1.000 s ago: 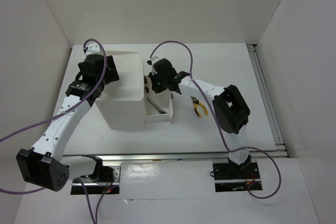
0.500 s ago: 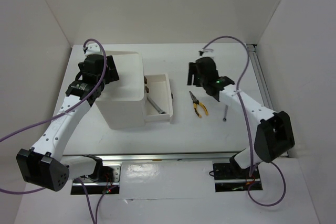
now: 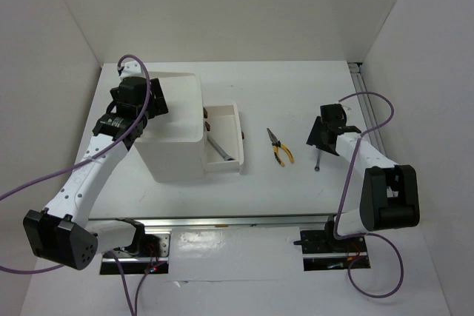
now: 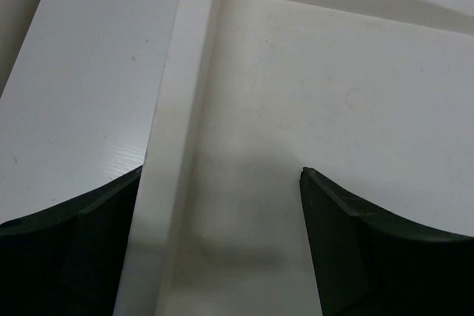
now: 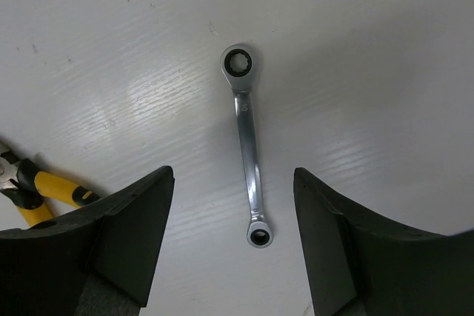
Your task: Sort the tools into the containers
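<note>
A silver wrench (image 5: 248, 155) lies flat on the table, straight below my right gripper (image 5: 233, 175), which hangs open above it with nothing in its jaws. From above the wrench (image 3: 317, 159) shows just in front of that gripper (image 3: 323, 132). The yellow-and-black pliers (image 3: 280, 148) lie to its left, their handles (image 5: 44, 192) at the edge of the right wrist view. Another wrench (image 3: 220, 152) rests in the pulled-out white drawer (image 3: 225, 122). My left gripper (image 4: 222, 172) stands open astride the top bin's wall (image 4: 174, 131) of the white box (image 3: 178, 157).
The table's right side ends at a metal rail (image 3: 374, 135). White walls close in the back and both sides. The open drawer juts out to the right of the box, between it and the pliers.
My right gripper has opened and swung right from the wrench in the drawer across the pliers to hang over the other wrench. The left arm has not moved.
</note>
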Controlling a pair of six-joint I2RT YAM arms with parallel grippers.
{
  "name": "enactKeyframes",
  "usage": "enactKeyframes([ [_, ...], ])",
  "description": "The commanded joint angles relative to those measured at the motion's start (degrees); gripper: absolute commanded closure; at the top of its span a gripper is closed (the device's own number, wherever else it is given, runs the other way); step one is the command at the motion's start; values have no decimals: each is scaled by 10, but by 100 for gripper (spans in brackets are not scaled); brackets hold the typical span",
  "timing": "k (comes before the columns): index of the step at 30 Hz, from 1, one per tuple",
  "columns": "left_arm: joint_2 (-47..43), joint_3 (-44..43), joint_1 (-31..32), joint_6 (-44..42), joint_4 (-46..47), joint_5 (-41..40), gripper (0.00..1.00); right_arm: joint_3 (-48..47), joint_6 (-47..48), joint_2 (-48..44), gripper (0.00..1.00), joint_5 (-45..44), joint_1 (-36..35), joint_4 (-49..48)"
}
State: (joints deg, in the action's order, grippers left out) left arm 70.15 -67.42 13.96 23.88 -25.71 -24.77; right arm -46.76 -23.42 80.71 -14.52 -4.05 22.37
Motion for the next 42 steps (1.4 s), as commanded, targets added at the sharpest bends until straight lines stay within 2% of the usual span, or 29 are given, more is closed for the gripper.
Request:
enactKeyframes([
  [1,46,31,20,3,-88,101,10,6,-9,-4,29,30,18,-19],
  [4,46,31,20,3,-88,106,10,12,-2,26,33,59,31,-30],
  [13,46,31,20,3,-88,106,10,14,-2,75,43,44,42,-24],
  [18,46,31,20,3,-88,106,10,19,-2,106,75,57,42,-18],
  [20,46,31,20,3,-88,106,10,25,-2,125,79,69,42,-18],
  [23,46,31,20,3,-88,106,10,25,3,132,89,81,42,-23],
  [25,46,31,20,3,-88,106,10,25,8,138,100,81,42,-29],
  [28,41,31,20,3,-88,106,10,12,21,130,100,104,42,-29],
  [34,41,31,20,3,-88,106,10,11,29,-6,100,203,16,-96],
  [37,41,31,20,3,-88,101,10,-38,18,-20,100,231,-11,-90],
  [41,46,31,20,3,-88,96,10,-84,-20,-6,100,251,-92,-115],
  [42,46,31,20,3,-88,96,10,-96,-40,8,100,244,-132,-123],
])
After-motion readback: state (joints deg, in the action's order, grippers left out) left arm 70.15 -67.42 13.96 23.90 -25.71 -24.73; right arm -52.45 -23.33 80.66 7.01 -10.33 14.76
